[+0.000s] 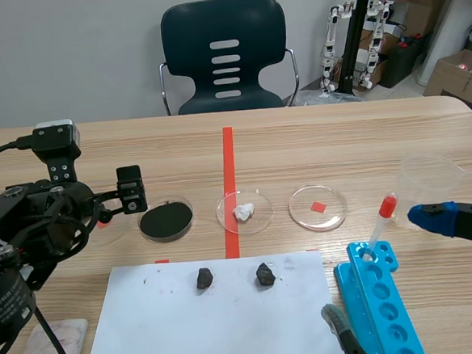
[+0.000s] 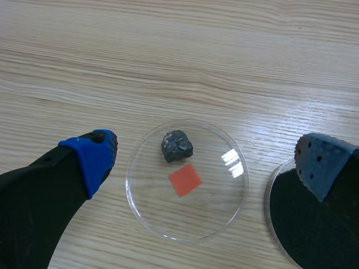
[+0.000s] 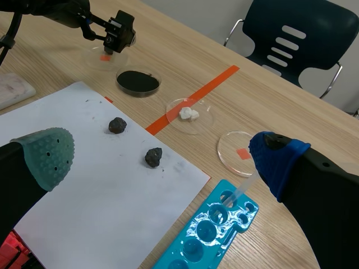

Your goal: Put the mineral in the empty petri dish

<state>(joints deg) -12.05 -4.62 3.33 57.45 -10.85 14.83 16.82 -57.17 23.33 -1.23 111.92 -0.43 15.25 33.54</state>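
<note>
**Status: mineral point(image 2: 177, 146) in petri dish point(image 2: 151, 190)**

My left gripper point(image 2: 208, 159) hangs above the clear petri dish, fingers spread apart and gripping nothing. The mineral is a dark grey, rough, angular lump with pale flecks. It lies inside the dish, just beside the orange tape square point(image 2: 184, 180). My right gripper point(image 3: 162, 157) also has its fingers apart.

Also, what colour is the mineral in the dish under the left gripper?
The mineral is dark grey with pale flecks; left wrist view shows it best.

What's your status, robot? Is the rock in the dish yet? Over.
Both grippers open: left gripper over the petri dish, right gripper near the blue rack. Mineral lies in the dish, loose. Nothing blocking.
</note>
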